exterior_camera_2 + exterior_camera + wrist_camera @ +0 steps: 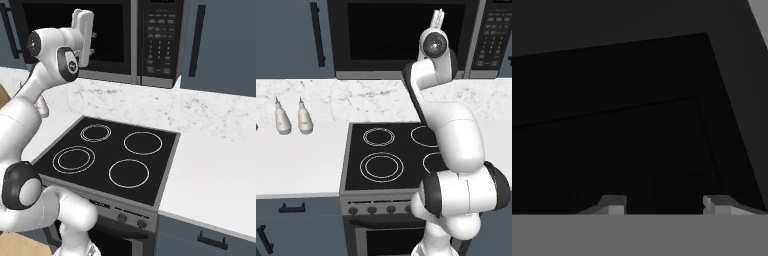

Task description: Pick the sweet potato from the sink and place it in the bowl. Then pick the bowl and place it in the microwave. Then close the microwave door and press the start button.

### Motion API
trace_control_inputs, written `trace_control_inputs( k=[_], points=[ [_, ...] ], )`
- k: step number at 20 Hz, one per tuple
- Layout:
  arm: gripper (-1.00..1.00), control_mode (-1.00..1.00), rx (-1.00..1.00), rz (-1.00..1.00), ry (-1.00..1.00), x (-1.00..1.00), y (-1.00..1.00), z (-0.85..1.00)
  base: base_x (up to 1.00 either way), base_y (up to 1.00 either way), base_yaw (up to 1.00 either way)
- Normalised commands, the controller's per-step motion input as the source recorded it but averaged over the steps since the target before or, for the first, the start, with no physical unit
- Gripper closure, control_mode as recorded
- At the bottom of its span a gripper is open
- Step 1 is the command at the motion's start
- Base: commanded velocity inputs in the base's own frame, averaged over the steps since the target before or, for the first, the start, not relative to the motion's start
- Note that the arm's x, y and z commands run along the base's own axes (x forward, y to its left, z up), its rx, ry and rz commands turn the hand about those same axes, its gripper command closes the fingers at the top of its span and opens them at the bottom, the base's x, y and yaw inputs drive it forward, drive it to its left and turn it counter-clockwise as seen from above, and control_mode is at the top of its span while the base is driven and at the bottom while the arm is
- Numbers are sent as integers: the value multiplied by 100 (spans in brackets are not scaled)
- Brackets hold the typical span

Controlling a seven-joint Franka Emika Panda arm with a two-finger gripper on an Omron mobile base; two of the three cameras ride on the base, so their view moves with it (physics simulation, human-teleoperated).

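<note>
- Gripper (664,205) sits close against the microwave door (637,125), fingertips apart with nothing between them.
- Door looks rigid, glossy, likely slippery; I'd push flat on its frame, not pinch.
- I can't see the bowl.

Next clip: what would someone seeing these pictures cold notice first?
The white arm, reared up over the black stove with its tool raised against the dark glass of the microwave door. In the hand view the fingertips stand apart with nothing between them. Two pale bottles stand side by side on the white counter left of the stove.
</note>
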Motion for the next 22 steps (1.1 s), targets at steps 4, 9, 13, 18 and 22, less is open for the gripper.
trace_control_inputs(
  k=[4, 9, 13, 18, 22],
  points=[
    [-100, -100, 5, 0, 4, -58, -39, -7, 0, 0, 0],
    [-100, -100, 9, 0, 0, -98, -47, 19, 0, 0, 0],
    [-100, -100, 1, 0, 0, -72, -6, 4, 0, 0, 0],
    [-100, -100, -1, 0, 0, -54, 0, 0, 0, 0, 0],
    [-100, -100, -1, 0, -6, -38, 6, 0, 0, 0, 0]
  ],
)
